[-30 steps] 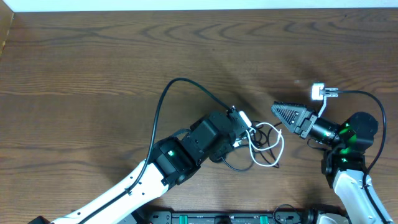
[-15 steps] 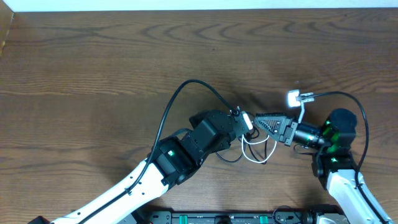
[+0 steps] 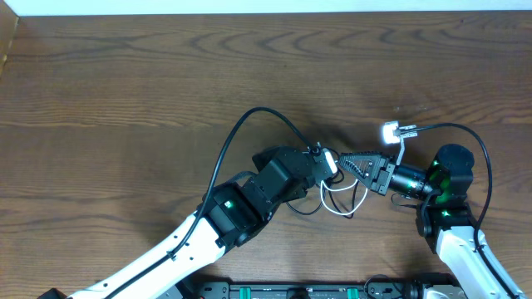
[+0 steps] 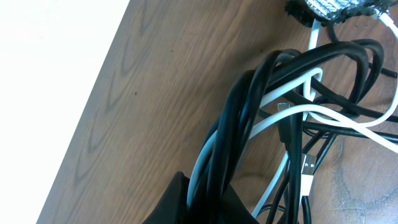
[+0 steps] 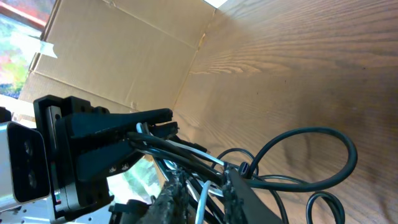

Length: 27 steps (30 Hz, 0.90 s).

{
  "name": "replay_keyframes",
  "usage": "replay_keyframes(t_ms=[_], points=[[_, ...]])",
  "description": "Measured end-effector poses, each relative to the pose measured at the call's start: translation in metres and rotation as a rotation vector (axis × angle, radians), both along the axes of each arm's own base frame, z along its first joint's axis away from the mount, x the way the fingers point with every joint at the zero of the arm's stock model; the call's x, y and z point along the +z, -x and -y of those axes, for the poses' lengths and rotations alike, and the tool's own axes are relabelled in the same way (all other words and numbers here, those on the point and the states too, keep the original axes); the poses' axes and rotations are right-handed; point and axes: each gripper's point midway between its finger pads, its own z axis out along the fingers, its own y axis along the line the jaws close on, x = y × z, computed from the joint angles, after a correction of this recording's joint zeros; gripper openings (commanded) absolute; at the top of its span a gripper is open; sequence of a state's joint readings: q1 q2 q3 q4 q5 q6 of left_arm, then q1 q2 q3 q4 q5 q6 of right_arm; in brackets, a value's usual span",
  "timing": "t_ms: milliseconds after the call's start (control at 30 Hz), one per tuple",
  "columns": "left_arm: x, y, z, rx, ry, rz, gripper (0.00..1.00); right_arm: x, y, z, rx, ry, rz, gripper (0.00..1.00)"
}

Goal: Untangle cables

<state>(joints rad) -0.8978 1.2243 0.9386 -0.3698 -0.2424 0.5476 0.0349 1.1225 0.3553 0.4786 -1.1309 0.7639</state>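
Black cords and one white one make up the cables (image 4: 261,118), a tangled bunch held up above the brown wooden worktop (image 3: 125,100), a little right of its middle, between my two arms. My left tool (image 3: 322,161) is pressed together on the cables. In the left wrist view the black strands and the white one run out from between its fingers, twisted together, then spread into loops hanging above the wood. A small metal plug end (image 4: 309,167) lies among those loops.

My right tool (image 3: 347,160) points in from the right, its tip just beside the left tool's tip. In the right wrist view its fingers (image 5: 176,190) straddle several strands, the white one among them, but I cannot tell whether they pinch them or stand slightly apart. White loops of the tangle lie on the near side of both tools. A cardboard box (image 5: 124,56) stands at the worktop's edge.
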Motion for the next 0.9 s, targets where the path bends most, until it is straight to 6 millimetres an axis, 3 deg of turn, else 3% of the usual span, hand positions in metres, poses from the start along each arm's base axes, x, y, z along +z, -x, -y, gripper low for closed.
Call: replay_keyframes(t_ms=[267, 433, 667, 733, 900], points=[[0.000, 0.000, 0.000, 0.000, 0.000, 0.000, 0.08, -0.001, 0.000, 0.000, 0.000, 0.001, -0.001, 0.01], [0.000, 0.000, 0.000, -0.001, 0.003, -0.002, 0.07, 0.002, -0.002, 0.001, -0.010, 0.002, 0.017, 0.01], [-0.003, 0.004, 0.002, 0.002, 0.023, -0.033, 0.07, 0.049, -0.015, 0.009, -0.063, -0.051, 0.226, 0.01], [-0.006, 0.007, 0.000, 0.001, 0.016, -0.052, 0.08, 0.065, -0.023, 0.022, -0.120, -0.074, 0.281, 0.01], [-0.011, 0.010, -0.001, 0.024, 0.029, -0.086, 0.08, 0.080, -0.043, 0.059, -0.289, -0.112, 0.282, 0.01]])
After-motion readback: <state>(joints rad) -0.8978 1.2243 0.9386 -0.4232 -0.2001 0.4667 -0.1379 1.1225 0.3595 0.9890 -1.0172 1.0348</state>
